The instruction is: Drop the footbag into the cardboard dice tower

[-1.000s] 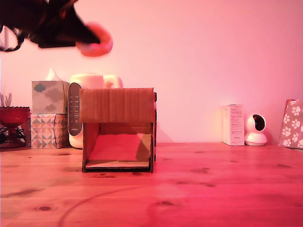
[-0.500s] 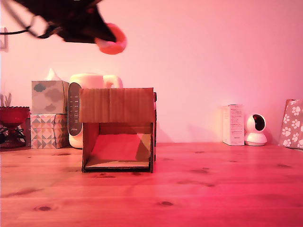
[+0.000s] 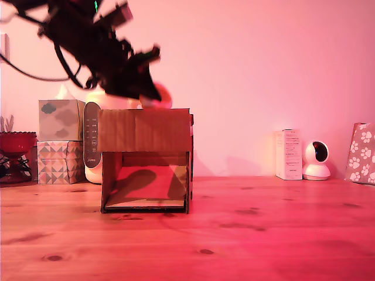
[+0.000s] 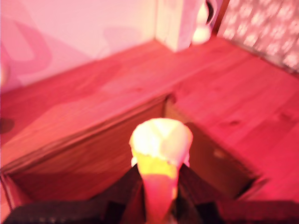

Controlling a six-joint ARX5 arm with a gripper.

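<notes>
- A wooden table stands against a plain wall, all washed in strong pink-red light.
- The gripper has its dark fingers pressed against both sides of the footbag, pinching it so that the cream and yellow panels bulge out beyond the fingertips.
- In the exterior view the footbag shows only as a small orange curve at the tip of the gripper, which slants downward.
- Directly below the fingertips lies the open top of the cardboard dice tower; the ball is held over that opening, seemingly so that it falls inside when let go.
- The cardboard dice tower rests on the table with its wide front opening facing the exterior camera, a sloped ramp visible inside.
- Farther out from the fingers, behind the tower, stand a cream appliance and stacked tissue boxes.
- Well away, by the wall, are a white carton and a round white camera.
</notes>
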